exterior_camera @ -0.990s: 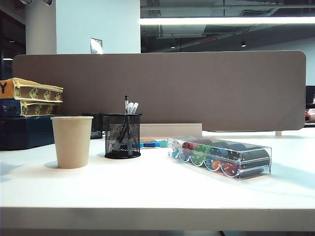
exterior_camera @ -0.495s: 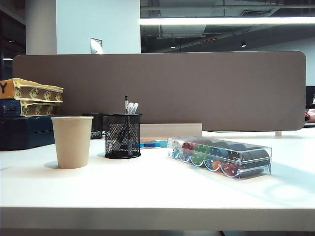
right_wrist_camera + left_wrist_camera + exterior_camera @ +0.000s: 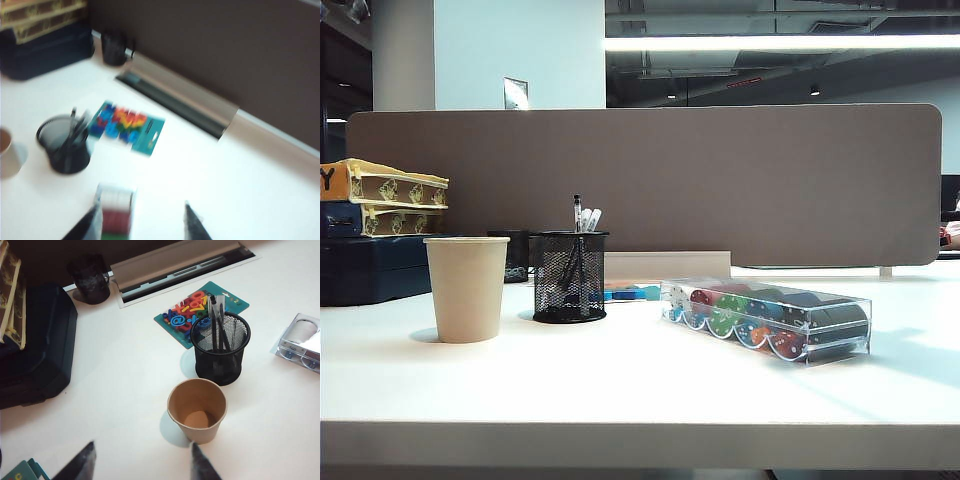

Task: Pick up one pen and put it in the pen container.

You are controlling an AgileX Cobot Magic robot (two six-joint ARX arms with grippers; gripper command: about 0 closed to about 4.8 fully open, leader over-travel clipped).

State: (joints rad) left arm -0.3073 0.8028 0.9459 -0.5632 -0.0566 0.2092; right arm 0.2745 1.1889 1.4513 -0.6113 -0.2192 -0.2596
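Observation:
The pen container [image 3: 569,290] is a black mesh cup standing left of the table's middle. The pen [image 3: 577,212], black with a whitish section, stands upright inside it beside two whitish-topped pens. Only my left gripper's fingers show in the exterior view, at the top-left corner. In the left wrist view my left gripper [image 3: 142,445] hangs open and empty above the table, short of the paper cup [image 3: 196,410], with the pen container [image 3: 220,347] and the pen [image 3: 213,322] beyond. The right wrist view is blurred. There my right gripper [image 3: 140,207] is open and empty, high over the chip box [image 3: 116,212], and the pen container [image 3: 65,145] stands off to one side.
A beige paper cup [image 3: 466,288] stands left of the mesh cup. A clear box of coloured chips [image 3: 767,318] lies to the right. A flat teal card of coloured letters [image 3: 200,310] lies behind the cup. Dark cases and stacked boxes [image 3: 380,240] sit at the far left, a brown partition [image 3: 720,180] behind.
Nothing on the table has moved in the exterior view. The faint shadows at the table's left and right sides have shrunk.

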